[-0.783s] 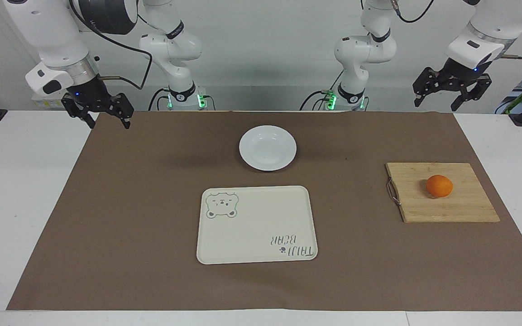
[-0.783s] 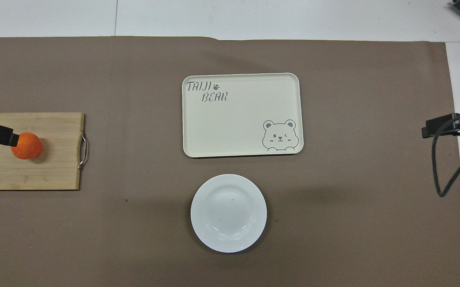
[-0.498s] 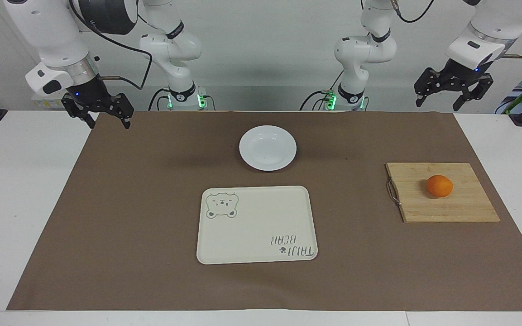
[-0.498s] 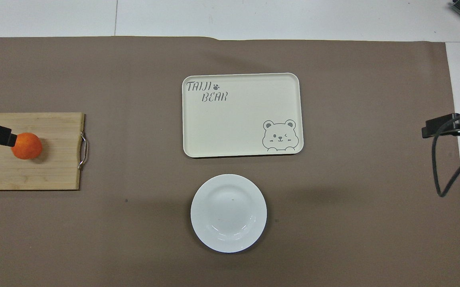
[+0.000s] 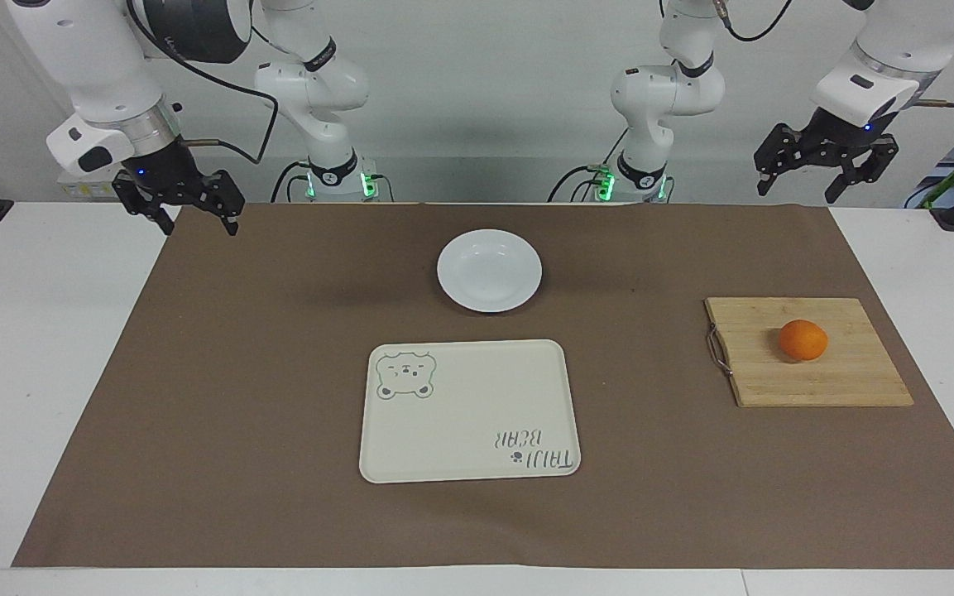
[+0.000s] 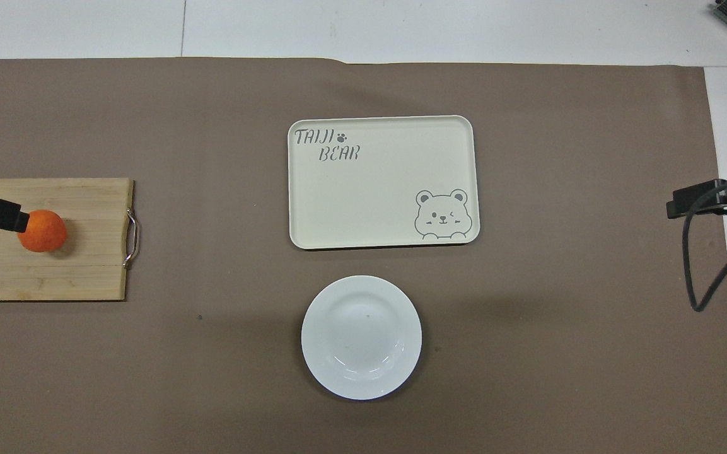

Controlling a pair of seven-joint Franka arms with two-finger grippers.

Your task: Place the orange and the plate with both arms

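We found the task not yet begun: both the left gripper point(image 5: 826, 171) and right gripper point(image 5: 181, 206) hung open and empty, the orange point(image 5: 802, 339) lay on the cutting board point(image 5: 849, 381), the plate point(image 5: 489, 271) sat just nearer the robots than the tray point(image 5: 468, 414), so the next move, in our judgement, called for descents onto each.

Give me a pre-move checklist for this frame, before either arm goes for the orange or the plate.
1. Left gripper open, holding nothing: ok.
2. Right gripper open, holding nothing: ok.
3. Orange resting free on the board, toward the left arm's end: ok.
4. Plate bare, flat on the mat, nearer to the robots than the tray: ok.
5. Tray bare, with room for the plate: ok.
6. Both grippers raised, touching nothing: ok.
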